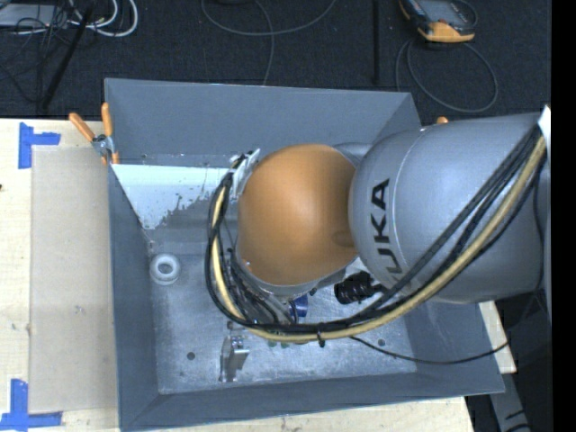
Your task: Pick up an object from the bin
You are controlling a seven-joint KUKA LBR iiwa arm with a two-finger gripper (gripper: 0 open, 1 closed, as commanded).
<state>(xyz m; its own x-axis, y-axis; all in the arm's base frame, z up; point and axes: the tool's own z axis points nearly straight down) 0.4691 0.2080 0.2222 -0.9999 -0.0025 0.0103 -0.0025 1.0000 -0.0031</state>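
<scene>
— What lay in the bin (270,115)?

— One loose thing was in plain sight: a small white ring (165,267), round with a hollow middle. It lay flat on the floor at the left side, just below the foot of the sloped wall.

— And the arm?

— It reached in from the right. Its orange cover (292,210) sat over the middle of the bin, with black and yellow cables (216,268) looped round the cover's left side.

— The gripper?

— The gripper (236,356) showed as a grey metal tip below the cover, near the front wall. It stood apart from the white ring, to the ring's right and nearer the front.

— Open or closed?

— I couldn't tell how far open it was, or whether it held anything. A blue bit (299,306) peeped out under the cover, and I couldn't tell what it was.
</scene>
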